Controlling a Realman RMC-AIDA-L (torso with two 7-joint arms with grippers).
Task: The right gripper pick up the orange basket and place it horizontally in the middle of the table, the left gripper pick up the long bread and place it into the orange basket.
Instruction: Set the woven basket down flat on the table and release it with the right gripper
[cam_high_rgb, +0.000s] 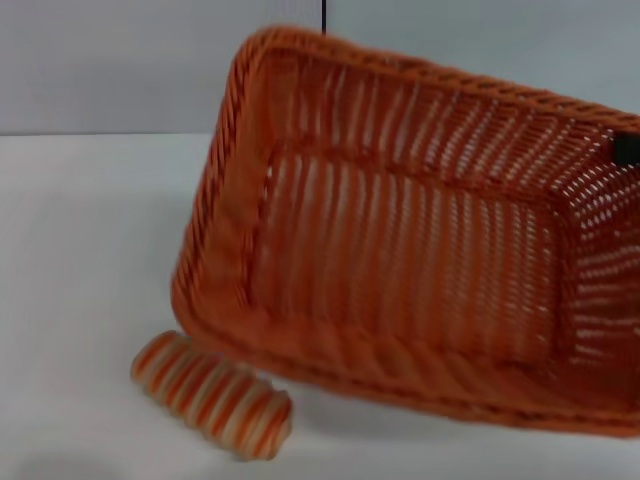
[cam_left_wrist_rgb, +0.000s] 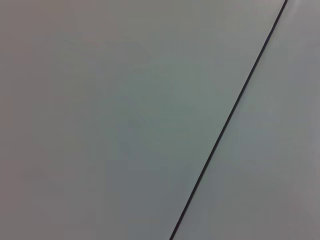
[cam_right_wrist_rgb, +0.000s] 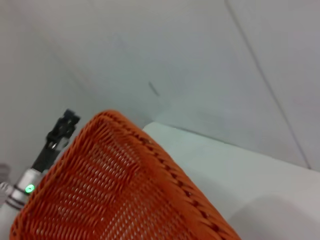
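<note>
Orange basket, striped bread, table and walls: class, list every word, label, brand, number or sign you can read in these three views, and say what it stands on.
None: no readable text in any view.
The orange basket, long bread, table and wall carry no lettering.
The green light on the left arm is a lamp, not a sign.
</note>
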